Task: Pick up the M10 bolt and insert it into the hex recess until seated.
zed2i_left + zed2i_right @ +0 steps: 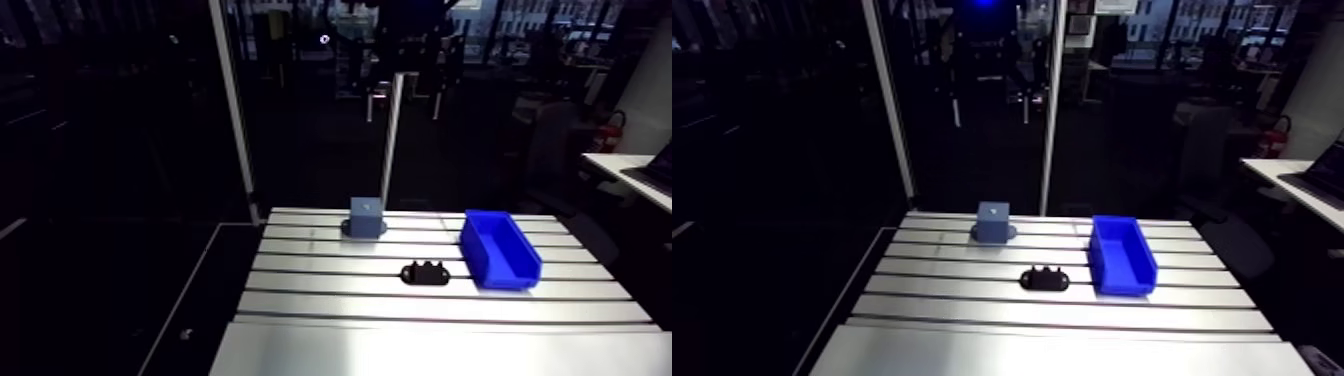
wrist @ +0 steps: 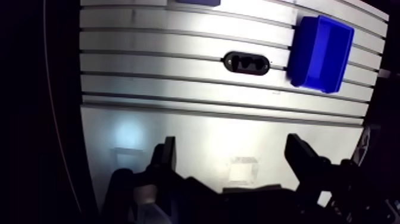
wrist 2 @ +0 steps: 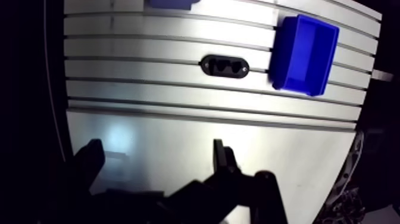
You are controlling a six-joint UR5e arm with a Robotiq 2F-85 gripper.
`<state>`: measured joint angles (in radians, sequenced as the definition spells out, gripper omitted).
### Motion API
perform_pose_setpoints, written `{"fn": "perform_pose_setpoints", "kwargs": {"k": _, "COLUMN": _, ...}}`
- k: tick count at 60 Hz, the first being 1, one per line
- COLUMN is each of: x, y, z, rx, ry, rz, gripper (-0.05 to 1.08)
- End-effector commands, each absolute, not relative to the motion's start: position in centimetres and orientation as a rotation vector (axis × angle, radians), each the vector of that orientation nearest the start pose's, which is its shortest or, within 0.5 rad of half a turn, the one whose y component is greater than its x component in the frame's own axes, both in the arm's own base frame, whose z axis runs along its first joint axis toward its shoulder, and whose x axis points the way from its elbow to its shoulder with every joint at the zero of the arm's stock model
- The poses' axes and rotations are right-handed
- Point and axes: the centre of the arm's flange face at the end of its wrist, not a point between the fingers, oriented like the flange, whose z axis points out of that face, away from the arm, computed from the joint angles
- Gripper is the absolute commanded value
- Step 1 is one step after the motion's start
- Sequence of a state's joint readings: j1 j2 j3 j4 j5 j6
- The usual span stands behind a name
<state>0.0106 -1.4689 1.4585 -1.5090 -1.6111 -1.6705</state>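
On the desk (image 1: 440, 310), slotted aluminium runs across the far part and a smooth, bare plate fills the near part, with pale reflections on it. Three things stand on the slotted part. A small blue-grey block (image 1: 366, 217) sits upright on a dark base close to the far edge. A black oval holder (image 1: 425, 272) lies flat nearer the middle, with small knobs on its top in the arm view and dark recesses in the wrist view. A blue bin (image 1: 498, 248) lies open side up towards the right of the arm view, its long side crossing the slots. The holder is near the bin's corner but apart from it, and the block stands well apart from both.

The M10 bolt is too small to make out for certain. If it shows at all, it is among the knobs on the holder, and I cannot tell it from them.

In the wrist view the gripper (image 2: 231, 144) hangs over the smooth plate. Its fingers (image 2: 303, 158) are spread wide and released, with only bare metal showing between them. The holder lies ahead of the gripper, and the bin ahead and off to one side.

Two pale upright posts (image 1: 232, 110) rise at the far edge. The desk's side edges drop away into dark. The near plate and the slots on the left in the arm view are open surface.
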Motion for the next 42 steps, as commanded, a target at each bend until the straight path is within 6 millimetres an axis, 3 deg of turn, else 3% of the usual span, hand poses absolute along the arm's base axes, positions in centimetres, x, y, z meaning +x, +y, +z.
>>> {"fn": "perform_pose_setpoints", "kwargs": {"k": 1, "x": -51.6, "y": -13.3, "z": 48.9, "rx": -0.176, "ry": 3.057, "rz": 0.056, "gripper": 0.01}}
{"fn": "perform_pose_setpoints", "kwargs": {"k": 42, "x": -51.9, "y": -12.0, "z": 48.7, "rx": -0.154, "ry": 3.068, "rz": 0.058, "gripper": 0.01}}
